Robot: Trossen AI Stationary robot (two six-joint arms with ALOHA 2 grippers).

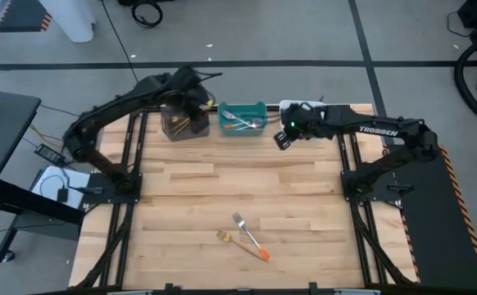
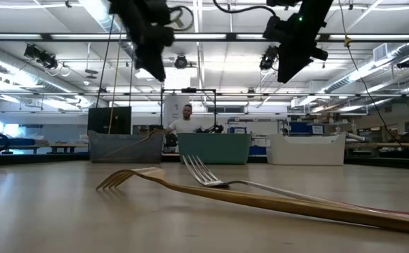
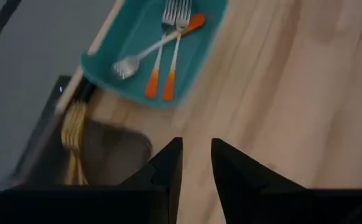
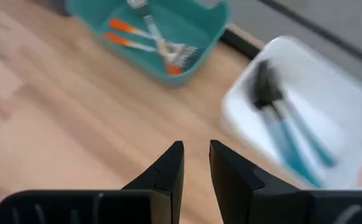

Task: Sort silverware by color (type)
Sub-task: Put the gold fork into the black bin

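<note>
Left gripper (image 3: 196, 163) jaws slightly parted, empty, above the grey rectangular bin (image 1: 175, 124) of gold forks (image 3: 74, 140); right gripper (image 4: 196, 165) likewise empty. Two forks remain on the table (image 1: 181, 197): a gold one (image 1: 224, 237) and an orange-handled one (image 1: 251, 235).

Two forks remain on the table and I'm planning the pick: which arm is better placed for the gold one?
Probably left, marginally. The gold fork lies left of the orange-handled fork, and the left end effector hangs empty over the grey bin holding gold forks.

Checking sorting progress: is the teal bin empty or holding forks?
Holding forks: the teal bin contains three orange-handled forks, lying crossed.
</note>
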